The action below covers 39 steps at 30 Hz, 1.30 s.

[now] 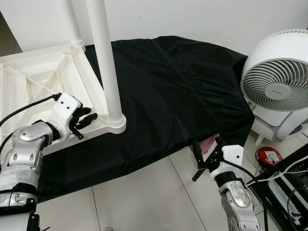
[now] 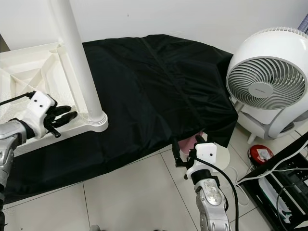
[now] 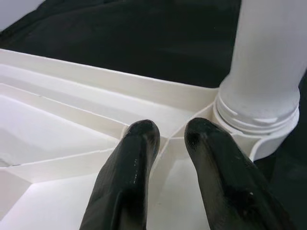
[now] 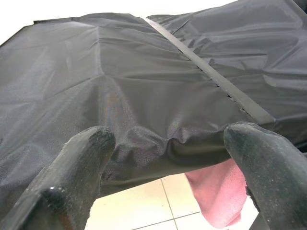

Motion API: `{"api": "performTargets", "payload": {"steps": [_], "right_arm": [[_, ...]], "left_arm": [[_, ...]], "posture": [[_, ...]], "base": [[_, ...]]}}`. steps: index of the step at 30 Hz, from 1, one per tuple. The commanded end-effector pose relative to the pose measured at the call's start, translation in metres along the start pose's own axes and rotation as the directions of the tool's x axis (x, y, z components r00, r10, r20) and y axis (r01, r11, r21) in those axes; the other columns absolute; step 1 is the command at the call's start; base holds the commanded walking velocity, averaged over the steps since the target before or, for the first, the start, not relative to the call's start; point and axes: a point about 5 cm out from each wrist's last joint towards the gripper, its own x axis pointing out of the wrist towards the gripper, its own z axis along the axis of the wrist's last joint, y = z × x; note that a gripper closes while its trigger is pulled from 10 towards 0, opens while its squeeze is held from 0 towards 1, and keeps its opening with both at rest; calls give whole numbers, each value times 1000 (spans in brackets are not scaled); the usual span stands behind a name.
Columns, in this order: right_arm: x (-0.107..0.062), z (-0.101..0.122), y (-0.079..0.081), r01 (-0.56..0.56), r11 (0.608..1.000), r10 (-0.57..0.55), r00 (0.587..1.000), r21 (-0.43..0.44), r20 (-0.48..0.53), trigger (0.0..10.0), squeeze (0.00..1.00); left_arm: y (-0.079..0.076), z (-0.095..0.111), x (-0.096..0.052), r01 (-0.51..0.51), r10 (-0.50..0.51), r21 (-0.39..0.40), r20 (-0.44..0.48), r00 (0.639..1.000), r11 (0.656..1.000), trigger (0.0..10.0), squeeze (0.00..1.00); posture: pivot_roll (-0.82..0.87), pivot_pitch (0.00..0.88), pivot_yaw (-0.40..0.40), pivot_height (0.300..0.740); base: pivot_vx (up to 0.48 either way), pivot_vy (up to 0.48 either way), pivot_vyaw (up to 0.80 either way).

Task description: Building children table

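Observation:
A white plastic table top (image 1: pixel 33 77) lies upside down on a black cloth (image 1: pixel 178 91), its ribs facing up. One white leg (image 1: pixel 107 62) stands screwed into the near corner socket, and a second leg (image 1: pixel 73 24) rises at the far corner. My left gripper (image 1: pixel 86 118) moves just over the table top's near edge beside the near leg. In the left wrist view its fingers (image 3: pixel 139 158) stand close together with a thin rib (image 3: pixel 165 143) between them. My right gripper (image 1: pixel 207 149) hangs open low at the cloth's front right edge, holding nothing.
A large white fan (image 1: pixel 279 91) stands on the floor at the right. A small red round object (image 1: pixel 269 156) and a dark rack with cables (image 1: pixel 288 187) sit by it. Pink fabric (image 4: pixel 216 191) shows under the cloth's edge. Tiled floor (image 1: pixel 144 197) lies in front.

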Motion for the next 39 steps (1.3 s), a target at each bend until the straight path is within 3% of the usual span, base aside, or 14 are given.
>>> {"api": "performTargets", "payload": {"steps": [1,15,26,39], "right_arm": [[-1,-4,-3,10,1000,-10,1000,-2,-8,10000,0],[0,-3,-4,20,1000,-20,1000,-5,-1,10000,0],[3,-3,-2,20,1000,-20,1000,-1,6,10000,0],[5,-3,-1,25,1000,-25,1000,-1,12,10000,0]], "left_arm": [[22,-3,-4,-401,401,-70,-13,916,914,10000,0],[3,-2,11,-427,434,-174,3,901,887,10000,0],[-8,-7,21,-447,450,-272,-53,891,852,10000,0],[-14,-7,28,-448,451,-314,-67,890,837,10000,0]], "posture": [[51,109,-20,740],[51,106,-19,740],[54,98,-28,740],[51,88,-25,740]], "base": [[0,0,0],[0,0,0],[0,0,0],[0,0,0]]}}
